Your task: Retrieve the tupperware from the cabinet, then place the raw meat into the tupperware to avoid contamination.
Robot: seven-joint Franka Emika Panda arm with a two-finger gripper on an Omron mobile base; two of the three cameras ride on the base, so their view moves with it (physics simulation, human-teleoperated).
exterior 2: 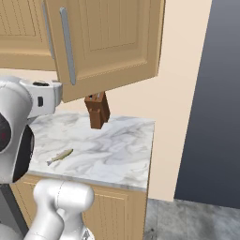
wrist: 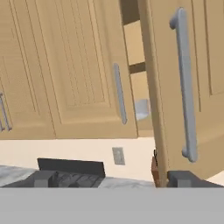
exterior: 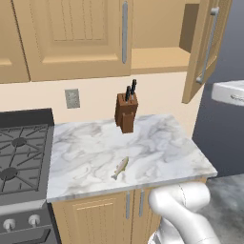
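The cabinet (exterior: 81,38) has its left door shut and its right door (exterior: 206,45) swung out wide. In the hand view, a pale rounded bit of the tupperware (wrist: 142,109) shows on a shelf through the gap between the doors. My gripper (wrist: 113,179) is open and holds nothing; it hangs in the air facing the cabinet, close to the open door's bar handle (wrist: 186,87). The raw meat, a small slender fish (exterior: 120,167) (exterior 2: 60,156), lies on the marble counter (exterior: 162,143) near its front edge.
A brown knife block (exterior: 126,112) (exterior 2: 97,110) stands at the back of the counter. A gas stove (exterior: 21,157) adjoins the counter on the left. The open door (exterior 2: 108,42) juts out over the counter's right end. Under-counter cabinet doors (exterior: 109,212) sit below.
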